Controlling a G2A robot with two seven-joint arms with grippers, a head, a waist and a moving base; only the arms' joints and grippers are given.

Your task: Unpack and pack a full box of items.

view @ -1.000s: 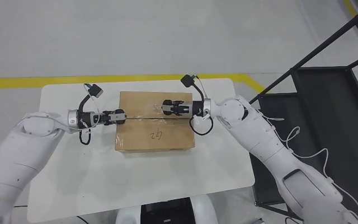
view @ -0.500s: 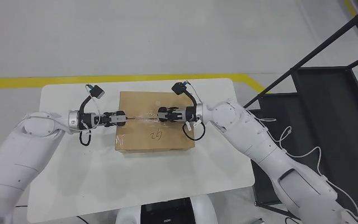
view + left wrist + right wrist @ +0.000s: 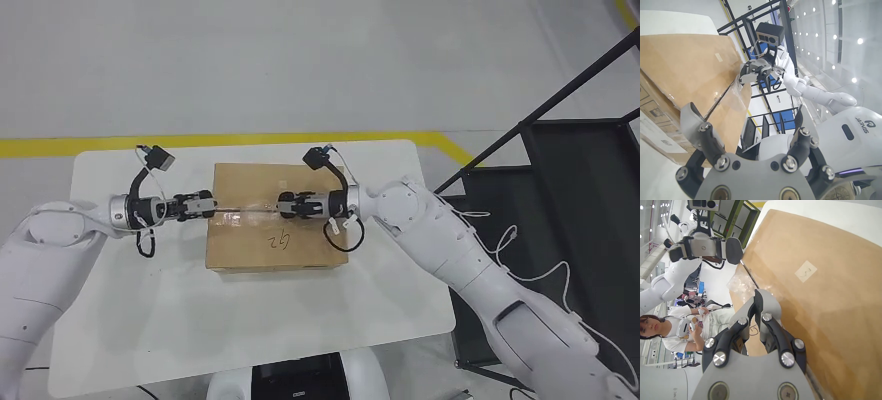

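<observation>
Table (image 3: 120, 300): white, with rounded corners; it carries the box at its middle.
Box (image 3: 300, 250): brown cardboard, lying flat with both top flaps down. The seam (image 3: 250, 209) between the flaps runs from 9 o'clock to 3 o'clock across the lid.
Left gripper (image 3: 205, 203): at the 9 o'clock edge of the box, at lid height, its arm coming in from 9 o'clock. The fingers are spread wide. In the left wrist view one fingertip (image 3: 691, 108) sits right at the box edge where the seam ends, and the other is out in the air off the box.
Right gripper (image 3: 285, 205): low over the seam near the middle of the lid, its arm coming in from 3 o'clock. The pads are pressed together, tips pointing toward 9 o'clock. Whether any tape is caught between them cannot be told.
Tape (image 3: 740, 285): clear film, crumpled and lifted along the seam, just beyond the right gripper's tips on the 9 o'clock side.
Handwritten mark (image 3: 281, 240): on the lid, on the 6 o'clock side of the seam.
</observation>
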